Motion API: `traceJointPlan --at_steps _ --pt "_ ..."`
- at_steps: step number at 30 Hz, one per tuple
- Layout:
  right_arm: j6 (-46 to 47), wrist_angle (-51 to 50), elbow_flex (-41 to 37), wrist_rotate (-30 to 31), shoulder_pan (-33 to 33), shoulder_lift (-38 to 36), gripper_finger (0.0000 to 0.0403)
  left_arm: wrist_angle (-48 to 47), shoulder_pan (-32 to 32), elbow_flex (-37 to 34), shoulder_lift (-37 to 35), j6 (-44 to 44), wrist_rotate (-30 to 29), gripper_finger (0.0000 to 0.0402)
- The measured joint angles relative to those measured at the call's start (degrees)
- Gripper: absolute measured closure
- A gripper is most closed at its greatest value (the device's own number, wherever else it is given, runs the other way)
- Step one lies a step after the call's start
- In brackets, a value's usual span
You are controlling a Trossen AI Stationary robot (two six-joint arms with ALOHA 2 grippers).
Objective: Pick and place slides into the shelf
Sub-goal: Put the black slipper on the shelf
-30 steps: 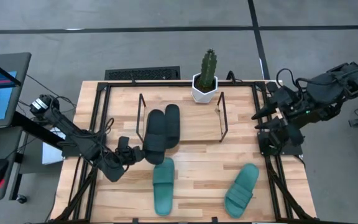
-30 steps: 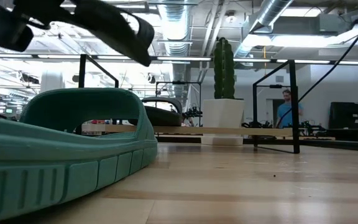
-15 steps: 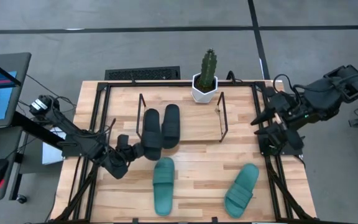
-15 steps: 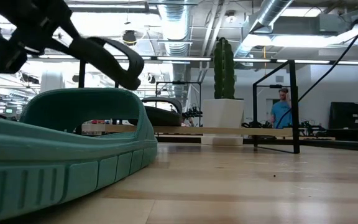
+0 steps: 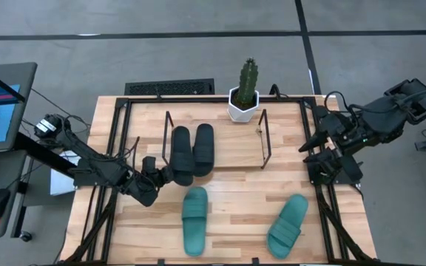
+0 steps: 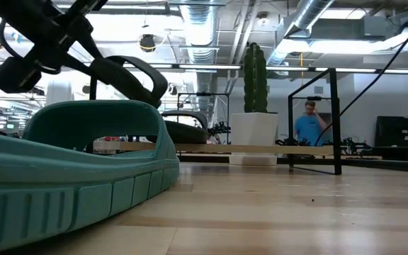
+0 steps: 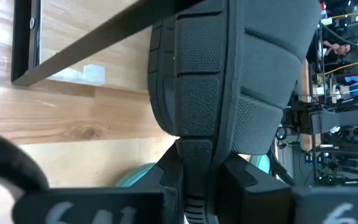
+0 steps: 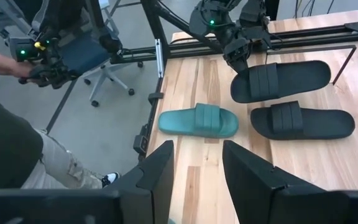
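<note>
1. Lowered since a second ago, the black slide [image 5: 181, 155] in the left hand [image 5: 165, 176] now hangs above the shelf [image 5: 263, 138], beside the other black slide [image 5: 203, 148].
2. Left hand fingers pinch its toe end.
3. Two teal slides [image 5: 194, 220] lie near the bench's [image 5: 235, 196] front edge.
4. Right hand [image 5: 307, 142] hovers half-open, empty, at the right edge.

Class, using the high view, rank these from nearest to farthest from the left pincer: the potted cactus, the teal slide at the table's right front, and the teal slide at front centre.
Measured from the left pincer:
1. Centre teal slide, just in front of it, to its right.
2. Potted cactus, at the back edge, behind the shelf.
3. Right teal slide, across the table at the right front.
</note>
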Motion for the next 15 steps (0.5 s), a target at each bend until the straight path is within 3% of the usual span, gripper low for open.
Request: traceJointPlan --at_steps 7,15 --pt "0.00 -0.02 0.00 -0.13 0.00 0.43 0.0275 0.04 1.33 0.00 0.00 -0.87 -0.49 0.0368" --pt "0.00 -0.02 0.00 -0.16 0.00 0.44 0.0276 0.05 4.09 0.00 0.00 -0.56 2.38 0.0306"
